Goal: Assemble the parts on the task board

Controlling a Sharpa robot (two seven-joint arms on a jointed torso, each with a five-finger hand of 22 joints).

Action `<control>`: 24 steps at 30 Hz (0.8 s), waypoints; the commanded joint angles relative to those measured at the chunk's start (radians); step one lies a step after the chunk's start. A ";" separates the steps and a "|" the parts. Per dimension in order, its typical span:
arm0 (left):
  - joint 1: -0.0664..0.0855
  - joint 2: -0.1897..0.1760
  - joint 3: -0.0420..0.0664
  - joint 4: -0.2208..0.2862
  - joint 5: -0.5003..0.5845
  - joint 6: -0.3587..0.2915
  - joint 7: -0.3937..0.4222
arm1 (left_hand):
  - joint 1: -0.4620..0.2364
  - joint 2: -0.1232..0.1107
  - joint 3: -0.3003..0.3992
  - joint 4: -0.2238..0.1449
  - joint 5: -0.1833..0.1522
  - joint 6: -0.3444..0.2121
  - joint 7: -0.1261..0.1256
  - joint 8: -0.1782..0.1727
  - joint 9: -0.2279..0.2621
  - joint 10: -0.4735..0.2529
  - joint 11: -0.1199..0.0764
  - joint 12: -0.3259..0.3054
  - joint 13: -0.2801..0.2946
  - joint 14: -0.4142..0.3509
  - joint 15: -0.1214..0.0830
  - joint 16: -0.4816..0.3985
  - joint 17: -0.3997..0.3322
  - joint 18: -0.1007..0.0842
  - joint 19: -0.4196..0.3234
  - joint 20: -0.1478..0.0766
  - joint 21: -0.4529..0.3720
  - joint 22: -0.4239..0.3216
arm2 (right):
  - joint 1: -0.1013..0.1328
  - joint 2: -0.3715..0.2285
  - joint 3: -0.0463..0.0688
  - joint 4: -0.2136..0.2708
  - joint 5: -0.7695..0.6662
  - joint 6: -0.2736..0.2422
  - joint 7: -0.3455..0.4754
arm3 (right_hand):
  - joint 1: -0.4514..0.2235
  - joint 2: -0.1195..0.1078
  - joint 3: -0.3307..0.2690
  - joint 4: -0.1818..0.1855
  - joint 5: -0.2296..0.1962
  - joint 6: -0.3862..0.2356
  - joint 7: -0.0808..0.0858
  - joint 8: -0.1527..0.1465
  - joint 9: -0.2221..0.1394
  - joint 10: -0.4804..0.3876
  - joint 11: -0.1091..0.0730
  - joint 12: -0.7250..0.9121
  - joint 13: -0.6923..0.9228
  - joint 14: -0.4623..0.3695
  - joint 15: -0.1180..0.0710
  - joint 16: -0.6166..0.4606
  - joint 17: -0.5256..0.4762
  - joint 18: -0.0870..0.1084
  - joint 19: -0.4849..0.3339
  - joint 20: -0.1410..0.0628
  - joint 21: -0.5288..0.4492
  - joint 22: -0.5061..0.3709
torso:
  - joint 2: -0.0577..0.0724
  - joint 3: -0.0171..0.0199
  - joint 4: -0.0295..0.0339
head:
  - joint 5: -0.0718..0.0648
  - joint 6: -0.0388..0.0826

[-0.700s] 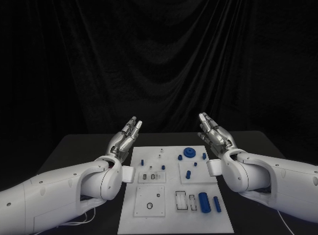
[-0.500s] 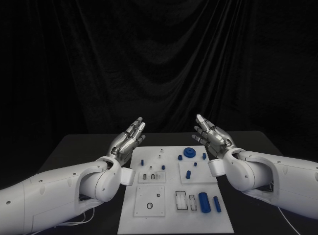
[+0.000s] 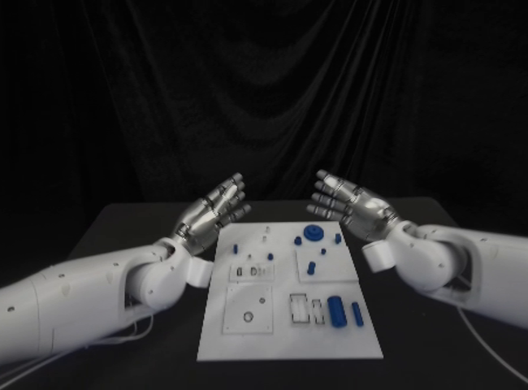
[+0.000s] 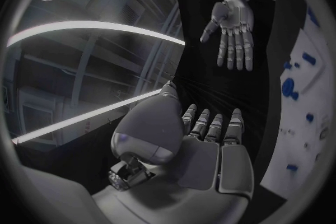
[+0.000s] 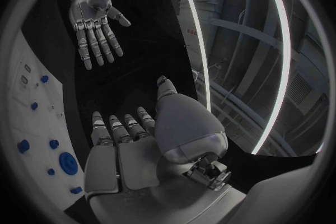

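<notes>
The white task board (image 3: 282,341) lies in the middle of the black table. Small blue parts stand on it: a round disc (image 3: 314,234) near the far edge, short pegs (image 3: 313,266) in the middle, and two long cylinders (image 3: 337,312) near the front right. My left hand (image 3: 215,213) is raised above the board's far left corner, fingers straight and apart, holding nothing. My right hand (image 3: 348,209) is raised above the far right corner, likewise spread and empty. The palms face each other. The left wrist view shows the right hand (image 4: 231,28); the right wrist view shows the left hand (image 5: 94,25).
Black table (image 3: 136,236) surface lies on both sides of the board. A white cable (image 3: 499,357) runs over the table at the right front. A black curtain hangs behind the table.
Both hands have turned so the fingers fan out more and point more toward each other. The whole picture has shifted slightly, so the camera moved. The parts have not moved.
</notes>
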 commanded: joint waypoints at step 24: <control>0.089 -0.141 -0.001 0.032 -0.164 0.013 0.190 | 0.138 -0.012 0.021 -0.001 0.138 0.090 0.054 0.020 0.010 0.009 0.057 0.072 0.006 0.022 0.023 0.017 0.006 0.011 0.019 0.026 0.016 0.002 | 0.255 -0.094 0.000 0.020 -1.477 -0.173 -0.459 | 0.216 -0.119 0.132 -0.201 -0.150 0.473 0.068 0.333 0.093 0.444 0.029 0.547 0.070 1.137 -0.175 0.567 0.191 0.018 1.016 -0.157 0.711 0.359 | 0.144 -0.0216 0.0737 | -0.009 -0.172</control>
